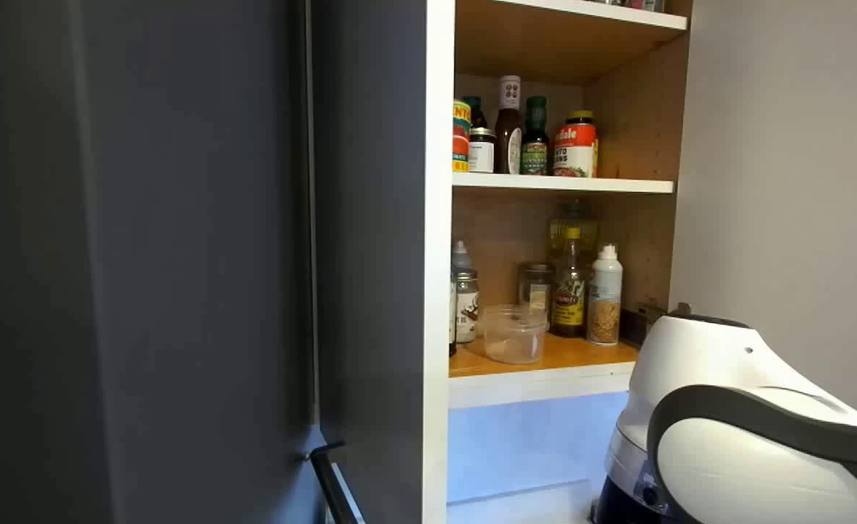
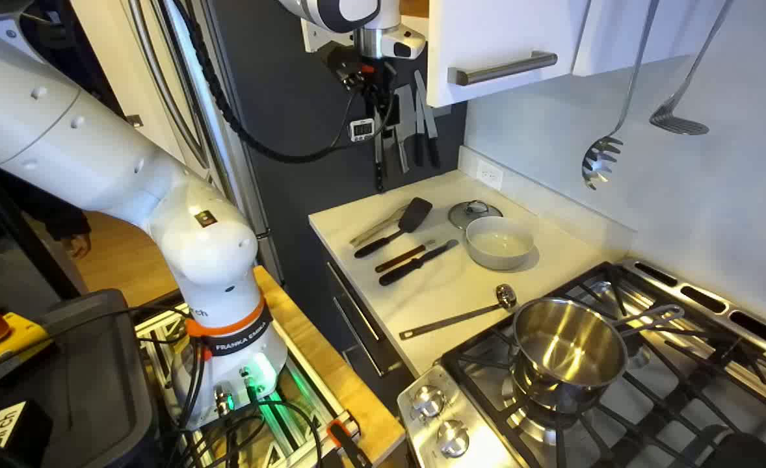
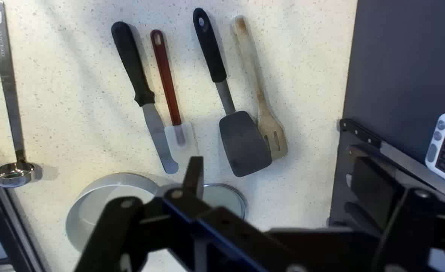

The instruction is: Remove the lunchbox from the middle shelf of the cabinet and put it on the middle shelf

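Note:
The lunchbox [image 1: 514, 336], a small see-through tub, stands upright near the front of the orange-brown bottom ledge [image 1: 567, 354] of the cabinet [image 1: 439, 291]. Above it is the middle shelf [image 1: 563, 183], a thin board with a white front edge, bearing bottles, jars and cans. My gripper [image 3: 281, 179] is open and empty in the wrist view, its two fingers wide apart, pointing down over the counter. In an exterior view the gripper [image 2: 383, 107] hangs below the wrist, close to the dark panel; its fingertips are hard to make out there. The wrist view does not show the lunchbox.
Behind the lunchbox stand a dark-capped jar [image 1: 536, 284], a yellow-capped bottle [image 1: 569, 291] and a white spray bottle [image 1: 605, 291]. A dark grey panel [image 1: 203, 255] flanks the cabinet. Knives [image 2: 424, 123] hang by the gripper. Utensils, a grey bowl [image 2: 500, 244] and a pot [image 2: 568, 341] lie below.

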You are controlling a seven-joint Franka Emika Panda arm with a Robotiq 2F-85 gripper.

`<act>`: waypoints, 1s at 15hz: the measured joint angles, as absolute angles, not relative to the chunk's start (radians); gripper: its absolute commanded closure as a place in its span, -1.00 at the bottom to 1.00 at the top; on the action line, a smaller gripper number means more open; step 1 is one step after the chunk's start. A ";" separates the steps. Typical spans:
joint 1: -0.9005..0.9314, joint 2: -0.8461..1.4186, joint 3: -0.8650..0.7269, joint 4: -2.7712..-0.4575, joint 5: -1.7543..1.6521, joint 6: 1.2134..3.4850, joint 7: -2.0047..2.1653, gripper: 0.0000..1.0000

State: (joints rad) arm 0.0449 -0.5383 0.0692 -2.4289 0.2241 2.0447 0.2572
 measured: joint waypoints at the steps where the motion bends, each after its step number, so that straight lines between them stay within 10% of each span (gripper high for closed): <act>1: 0.045 -0.538 0.069 -2.429 0.224 2.045 0.257 -1.00; 15: 0.037 -0.539 0.070 -2.416 0.214 2.040 0.259 -1.00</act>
